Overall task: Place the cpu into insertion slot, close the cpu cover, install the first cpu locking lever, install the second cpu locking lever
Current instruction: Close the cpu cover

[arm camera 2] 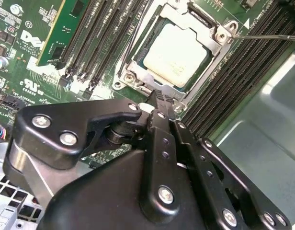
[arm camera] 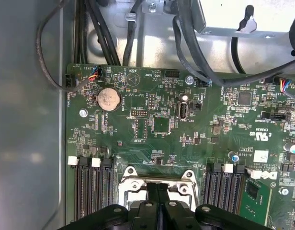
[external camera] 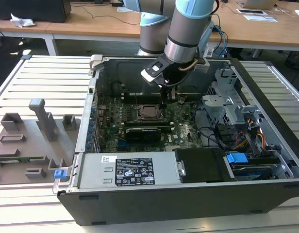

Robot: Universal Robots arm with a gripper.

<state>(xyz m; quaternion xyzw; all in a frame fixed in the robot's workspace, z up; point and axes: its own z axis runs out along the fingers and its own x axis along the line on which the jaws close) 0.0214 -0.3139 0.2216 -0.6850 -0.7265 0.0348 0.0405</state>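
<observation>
Jaws of the gripper are pressed together with nothing visible between them, their tip right at the near edge of the cpu cover in the second wrist view. The cpu lies flat in the insertion slot, its silver top showing through the cover's window, and the cover is folded down around it. One thin lever rod runs along the socket's side over the memory slots; another lever rod sticks out from the far corner. Whether either is latched cannot be told. In the exterior view the arm reaches down into the open computer case, which rests on a slatted surface.
</observation>
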